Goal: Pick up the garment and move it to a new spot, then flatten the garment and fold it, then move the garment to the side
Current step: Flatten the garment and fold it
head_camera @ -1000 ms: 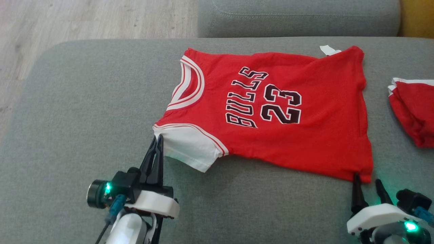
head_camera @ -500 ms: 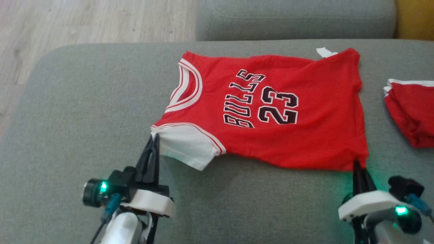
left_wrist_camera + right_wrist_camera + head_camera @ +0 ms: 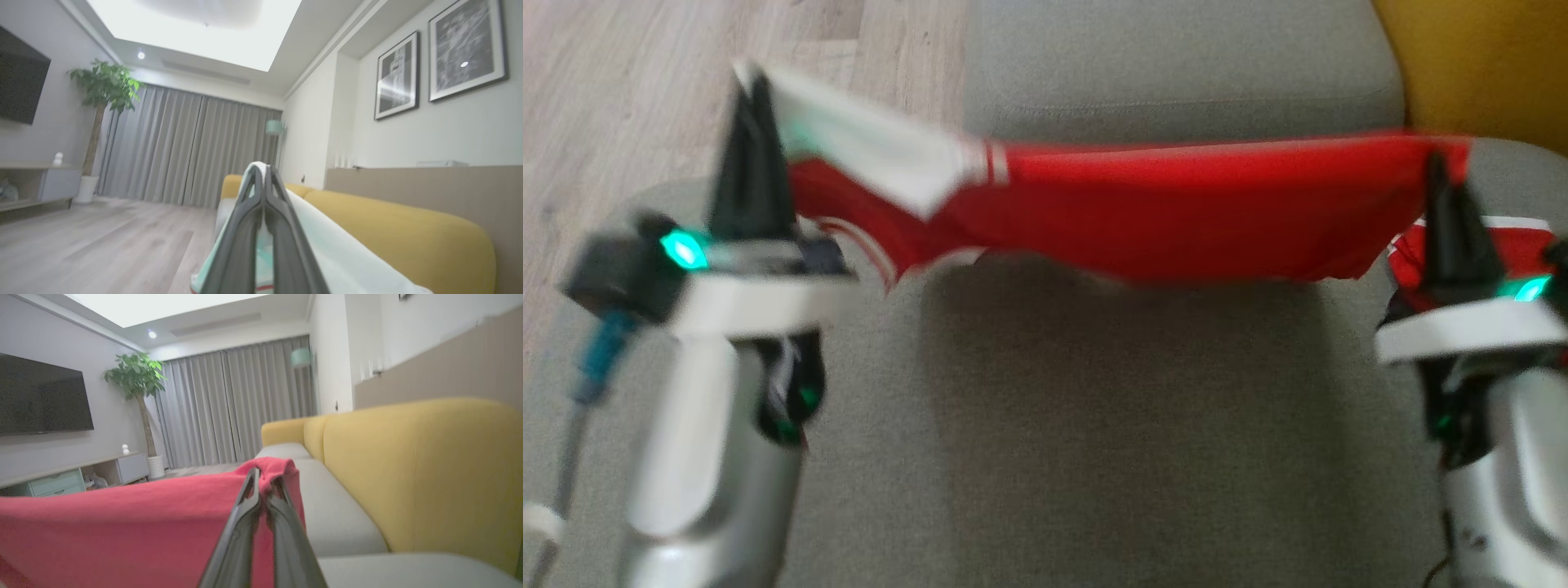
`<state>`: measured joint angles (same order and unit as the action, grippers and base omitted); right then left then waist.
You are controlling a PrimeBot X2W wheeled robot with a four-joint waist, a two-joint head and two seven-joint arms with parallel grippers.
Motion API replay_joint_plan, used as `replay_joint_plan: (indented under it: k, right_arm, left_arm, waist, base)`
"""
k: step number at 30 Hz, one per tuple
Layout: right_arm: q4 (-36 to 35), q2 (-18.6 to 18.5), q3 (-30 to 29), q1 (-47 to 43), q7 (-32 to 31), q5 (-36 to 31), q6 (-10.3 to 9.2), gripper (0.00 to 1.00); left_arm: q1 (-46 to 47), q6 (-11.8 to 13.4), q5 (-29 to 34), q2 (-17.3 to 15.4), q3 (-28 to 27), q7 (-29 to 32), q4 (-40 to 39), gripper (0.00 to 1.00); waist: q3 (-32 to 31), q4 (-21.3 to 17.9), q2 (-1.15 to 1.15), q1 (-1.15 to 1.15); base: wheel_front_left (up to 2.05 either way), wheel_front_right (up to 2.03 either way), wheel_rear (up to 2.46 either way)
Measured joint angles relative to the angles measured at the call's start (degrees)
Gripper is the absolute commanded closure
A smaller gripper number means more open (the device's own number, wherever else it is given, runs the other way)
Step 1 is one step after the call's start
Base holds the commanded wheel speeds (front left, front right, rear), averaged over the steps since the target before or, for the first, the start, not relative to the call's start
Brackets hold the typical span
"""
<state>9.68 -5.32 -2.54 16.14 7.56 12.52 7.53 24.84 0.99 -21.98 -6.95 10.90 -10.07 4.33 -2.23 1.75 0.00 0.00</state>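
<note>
"Two ends of the garment point(image 3: 1176, 212) are clamped tight: its white sleeve point(image 3: 874, 155) by the left end effector point(image 3: 750, 86) at ten o'clock, its red end by the right end effector point(image 3: 1439, 167) at two o'clock."

"So the garment, flat on the sofa cushion point(image 3: 1135, 425) half a second ago, is now held stretched above it. Any writing?"

"None can be read; the carry is judged begun."

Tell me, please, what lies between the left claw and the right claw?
The red jersey spans that gap in the head view, held above the grey cushion by the left claw and the right claw.
</note>
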Motion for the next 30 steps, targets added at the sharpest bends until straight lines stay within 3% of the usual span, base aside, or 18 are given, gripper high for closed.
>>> replay_joint_plan:
  k: [11, 17, 20, 23, 27, 28, 30]
  right_arm:
    - [-18.27, -3.27, -1.01, 2.19, -11.96, 0.02, 0.00, 1.00]
    - [-21.95, -5.69, -1.35, 2.71, -18.41, -0.70, 0.00, 1.00]
    - [-19.84, -7.11, 0.11, 7.30, -20.29, -0.42, 0.00, 1.00]
    - [-15.06, -9.44, 2.13, 17.96, -20.92, 0.03, 0.00, 1.00]
    - [-3.00, -11.58, 5.75, 35.49, -18.67, -0.03, 0.00, 1.00]
    - [3.75, -11.80, 6.65, 43.08, -16.33, -0.88, 0.00, 1.00]
    - [10.82, -11.65, 6.39, 49.56, -13.25, -2.76, 0.00, 1.00]
  left_arm:
    - [5.62, 0.49, -2.09, -4.08, -2.11, 10.21, -15.58, 1.00]
    - [9.15, -1.23, -1.32, -7.75, -1.43, 15.62, -12.78, 1.00]
    - [15.06, -2.61, -2.02, -8.25, -1.45, 17.18, -7.31, 1.00]
    - [25.11, -4.26, -2.15, -9.42, -1.46, 17.53, 0.13, 1.00]
    - [39.46, -5.12, -0.68, -10.02, -1.69, 15.01, 12.22, 1.00]
    - [45.73, -5.13, 0.51, -10.26, -1.72, 12.63, 18.42, 1.00]
    - [51.33, -5.11, 1.18, -10.20, -1.90, 9.90, 24.62, 1.00]
  waist:
    - [-0.47, -0.56, 0.00, 0.00]
    - [2.54, -0.07, 0.00, -0.01]
    - [5.73, 0.06, 0.00, 0.00]
    - [10.33, 0.15, 0.00, 0.01]
    - [17.07, 0.22, 0.00, 0.03]
    - [20.38, 0.28, 0.00, 0.03]
    - [23.33, 0.38, 0.00, 0.04]
  base:
    - [0.00, 0.00, 0.00]
    - [0.00, 0.00, 0.00]
    - [0.00, 0.00, 0.00]
    - [0.00, 0.00, 0.00]
    - [0.00, 0.00, 0.00]
    - [0.00, 0.00, 0.00]
    - [0.00, 0.00, 0.00]
